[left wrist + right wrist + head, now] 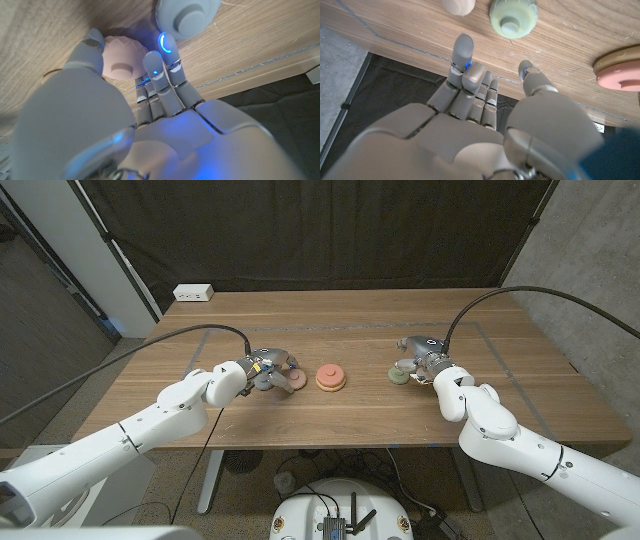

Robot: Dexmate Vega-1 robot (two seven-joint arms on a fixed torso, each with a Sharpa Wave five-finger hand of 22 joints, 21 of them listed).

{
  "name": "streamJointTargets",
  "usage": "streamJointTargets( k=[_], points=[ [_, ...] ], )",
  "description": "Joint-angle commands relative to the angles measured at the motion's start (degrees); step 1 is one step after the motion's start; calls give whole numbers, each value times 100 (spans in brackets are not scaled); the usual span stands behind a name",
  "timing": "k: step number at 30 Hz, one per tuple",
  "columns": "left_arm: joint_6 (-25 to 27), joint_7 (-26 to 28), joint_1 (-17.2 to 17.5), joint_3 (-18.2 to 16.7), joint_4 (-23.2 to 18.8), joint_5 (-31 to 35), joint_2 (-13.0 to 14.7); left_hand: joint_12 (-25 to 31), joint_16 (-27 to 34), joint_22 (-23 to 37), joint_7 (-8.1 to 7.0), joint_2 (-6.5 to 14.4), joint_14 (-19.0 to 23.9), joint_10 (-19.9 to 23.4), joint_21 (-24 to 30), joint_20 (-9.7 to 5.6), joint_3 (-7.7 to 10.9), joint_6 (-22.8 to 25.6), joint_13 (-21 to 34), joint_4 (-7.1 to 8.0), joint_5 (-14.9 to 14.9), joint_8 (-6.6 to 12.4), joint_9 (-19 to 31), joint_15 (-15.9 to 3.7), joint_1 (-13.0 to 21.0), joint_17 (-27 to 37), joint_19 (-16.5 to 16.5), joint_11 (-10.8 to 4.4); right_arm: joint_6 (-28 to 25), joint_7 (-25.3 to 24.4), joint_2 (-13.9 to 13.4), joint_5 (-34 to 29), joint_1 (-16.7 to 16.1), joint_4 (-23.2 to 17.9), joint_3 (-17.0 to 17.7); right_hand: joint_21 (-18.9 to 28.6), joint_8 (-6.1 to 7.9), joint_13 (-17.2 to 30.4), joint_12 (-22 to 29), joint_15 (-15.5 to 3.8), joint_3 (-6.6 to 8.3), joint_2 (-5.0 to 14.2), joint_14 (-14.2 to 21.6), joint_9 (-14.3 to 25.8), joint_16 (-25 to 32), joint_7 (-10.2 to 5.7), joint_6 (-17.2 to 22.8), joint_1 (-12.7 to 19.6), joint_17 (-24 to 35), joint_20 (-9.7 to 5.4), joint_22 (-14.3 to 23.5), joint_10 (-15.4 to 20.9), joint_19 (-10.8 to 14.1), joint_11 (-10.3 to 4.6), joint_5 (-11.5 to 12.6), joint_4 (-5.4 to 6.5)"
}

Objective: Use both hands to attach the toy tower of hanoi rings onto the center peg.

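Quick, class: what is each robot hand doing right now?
Left hand: nearly closed, fingers at the pink ring, no grip visible.
Right hand: open, holding nothing, near the green ring.

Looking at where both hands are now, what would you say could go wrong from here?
1. The left hand has its fingers around the pink ring with the grey ring right beside it; moving may knock the grey one away.
2. The right hand is open short of the green ring, with a cream ring next to it; a sloppy reach might push either.
3. Both hands flank the center peg stack, so bringing rings in together risks a collision.
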Motion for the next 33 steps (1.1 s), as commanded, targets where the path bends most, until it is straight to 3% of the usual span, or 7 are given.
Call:
streamJointTargets(
  k=[1,33],
  points=[
    [51,4,-27,-69,-117,-25,55,29,43,10,-10,156,77,544,43,-694,101,75,87,33,35,38,47,-197,115,73,83,-469,-57,-8,7,-25,27,-24,-33,33,-18,13,-21,-268,64,-3,-23,24,6,-7,62,-63,11,-434,9,38,-16,7,10,-3],
    [6,-181,32,-588,-705,-559,446,23,-11,-10,-41,129,102,757,21,-688,88,249,288,89,13,53,87,-198,-28,203,142,-483,-90,57,6,-53,80,-41,-56,41,-17,27,-30,-268,76,2,-16,26,20,1,100,-77,20,-434,5,60,-12,-2,10,-6]
  ],
)
